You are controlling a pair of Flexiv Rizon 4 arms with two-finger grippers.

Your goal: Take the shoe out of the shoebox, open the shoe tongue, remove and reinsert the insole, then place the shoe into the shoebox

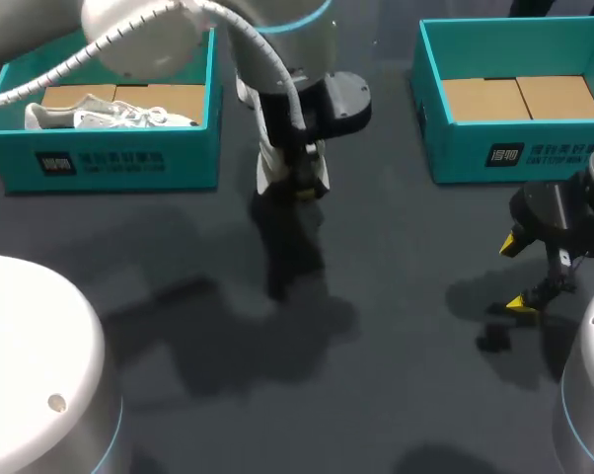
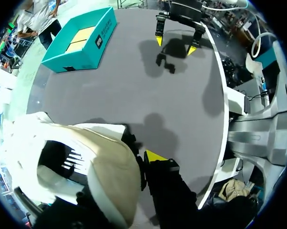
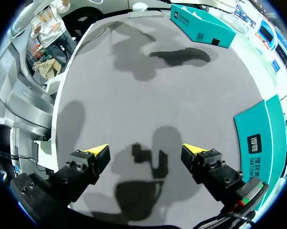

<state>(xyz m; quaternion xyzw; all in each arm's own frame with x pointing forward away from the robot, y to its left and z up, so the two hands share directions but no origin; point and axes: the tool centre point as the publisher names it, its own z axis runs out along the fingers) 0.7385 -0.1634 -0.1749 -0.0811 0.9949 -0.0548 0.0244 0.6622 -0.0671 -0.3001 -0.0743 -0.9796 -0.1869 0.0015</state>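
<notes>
A white shoe [image 1: 268,166] hangs above the table's middle back, with my left gripper [image 1: 303,188] shut on it. In the left wrist view the shoe [image 2: 100,167] fills the space beside the gripper [image 2: 142,164], opening towards the camera; only one yellow fingertip [image 2: 155,156] shows. A second white shoe [image 1: 110,116] lies in the left teal shoebox [image 1: 119,163]. My right gripper [image 1: 517,275] hovers low over the table at the right, open and empty, also seen as my right gripper [image 3: 146,150] and, far ahead of the left one, as my right gripper [image 2: 176,44].
A second teal shoebox [image 1: 494,153] with a cardboard floor stands at the back right, next to my right gripper [image 3: 258,143]. It also appears as the teal shoebox [image 2: 79,47] in the left wrist view. Dark table [image 1: 307,375] stretches between the boxes.
</notes>
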